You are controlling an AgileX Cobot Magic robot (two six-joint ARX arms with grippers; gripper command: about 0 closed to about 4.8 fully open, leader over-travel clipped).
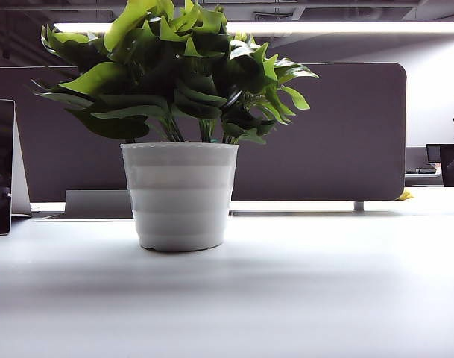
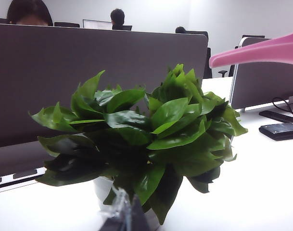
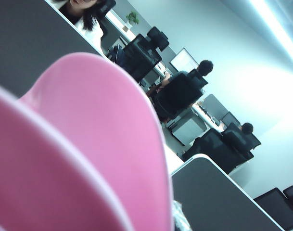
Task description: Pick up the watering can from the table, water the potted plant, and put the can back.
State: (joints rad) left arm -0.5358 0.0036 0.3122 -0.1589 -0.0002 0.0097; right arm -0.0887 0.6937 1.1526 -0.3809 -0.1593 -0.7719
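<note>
- The potted plant (image 1: 180, 127) stands upright on the white surface (image 1: 323, 298), left of the middle in the exterior view, its ribbed white pot resting flat and its leaves spreading wide above the rim.
- Behind it runs a dark grey partition panel (image 1: 338, 134), standing at the far edge of the surface.
- In the left wrist view the potted plant (image 2: 146, 139) fills the middle, seen from a little above, with its pot mostly hidden under the leaves.
- The watering can (image 2: 261, 52) shows there only as its long pink spout, coming in from the side, raised in the air, with its tip just above and beside the topmost leaves and not touching them.
- A dark flat device (image 2: 281, 130) lies on the surface beyond the plant, well apart from it.
- The lower left of the right wrist view is filled by the smooth pink body of the watering can (image 3: 83, 154), very close to the lens.
- The right claw is pinching the can.
- The left claw shows only as a blurred dark edge low in its own view; it is pressed together.
</note>
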